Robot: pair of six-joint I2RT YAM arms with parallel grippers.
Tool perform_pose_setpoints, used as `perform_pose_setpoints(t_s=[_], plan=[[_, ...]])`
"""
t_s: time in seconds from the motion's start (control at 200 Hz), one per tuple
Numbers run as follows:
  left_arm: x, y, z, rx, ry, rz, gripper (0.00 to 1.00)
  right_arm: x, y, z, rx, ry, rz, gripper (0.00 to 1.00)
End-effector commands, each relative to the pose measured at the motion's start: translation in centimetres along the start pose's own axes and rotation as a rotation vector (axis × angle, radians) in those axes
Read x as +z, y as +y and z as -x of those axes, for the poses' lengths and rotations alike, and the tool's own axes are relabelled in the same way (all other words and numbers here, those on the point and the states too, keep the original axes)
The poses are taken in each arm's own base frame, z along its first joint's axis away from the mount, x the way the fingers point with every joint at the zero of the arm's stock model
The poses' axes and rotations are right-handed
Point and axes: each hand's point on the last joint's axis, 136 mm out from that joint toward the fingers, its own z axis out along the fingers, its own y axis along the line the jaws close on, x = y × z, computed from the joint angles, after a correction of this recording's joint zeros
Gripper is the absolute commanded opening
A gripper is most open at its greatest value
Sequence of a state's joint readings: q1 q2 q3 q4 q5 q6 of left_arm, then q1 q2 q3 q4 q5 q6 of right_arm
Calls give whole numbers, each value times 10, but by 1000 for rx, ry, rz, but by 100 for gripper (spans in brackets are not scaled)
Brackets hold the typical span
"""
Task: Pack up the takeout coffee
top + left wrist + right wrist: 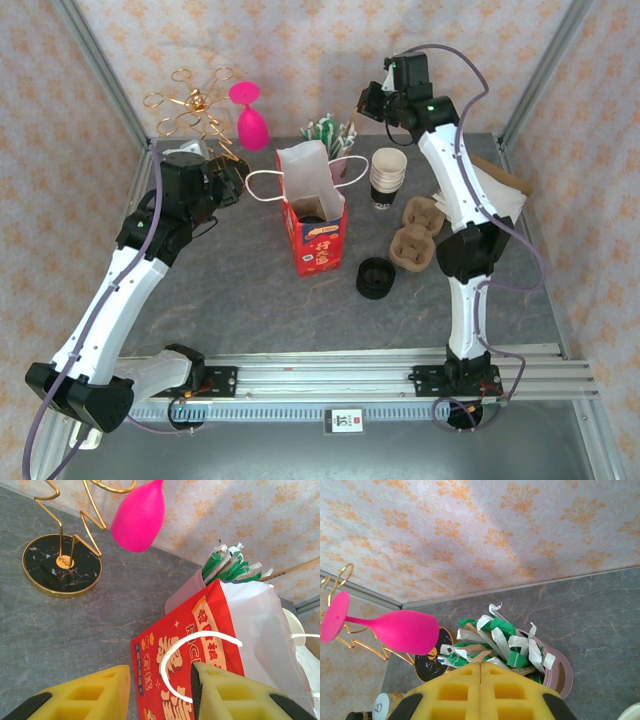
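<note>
Left claw: yellow fingers spread, nothing pinched. In the gap between them lie the red side of the bag and its white handle; the loop runs behind the right-hand finger. Whether it touches the finger, cannot tell.
Left arm: stretched from its base up the left side of the bench, wrist bent toward centre, claw level and just beside the bag's left handle.

Right claw: pads pressed together, a thin wooden stick between them. It hangs over the straws, which stand in a mauve cup.
Right arm: reared up steeply, elbow mid-bench, wrist folded forward and down at the far edge.

Coffee: inside the bag, standing mid-bench with its mouth open; only its dark top shows.

Around: pink glass and gold rack far left. Cup stack, tray and black lids to the right of the bag.
</note>
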State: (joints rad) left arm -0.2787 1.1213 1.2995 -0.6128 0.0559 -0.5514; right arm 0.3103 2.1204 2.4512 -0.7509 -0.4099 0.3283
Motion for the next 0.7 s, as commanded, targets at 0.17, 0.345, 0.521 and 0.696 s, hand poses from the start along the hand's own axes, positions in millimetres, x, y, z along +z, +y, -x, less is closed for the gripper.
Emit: perform_pose_setpoints(t_s=[0.17, 0.345, 0.521, 0.696], plan=[[-10, 0, 13, -2, -54, -10, 39, -123, 54, 51, -94, -251, 111, 0], [-14, 6, 8, -8, -65, -8, 39, -167, 90, 39, -158, -247, 262, 0], [-19, 15, 1, -31, -87, -3, 39, -196, 130, 13, -230, -207, 406, 0], [-23, 23, -5, -46, -103, 5, 40, -193, 136, -26, -268, -117, 386, 0]])
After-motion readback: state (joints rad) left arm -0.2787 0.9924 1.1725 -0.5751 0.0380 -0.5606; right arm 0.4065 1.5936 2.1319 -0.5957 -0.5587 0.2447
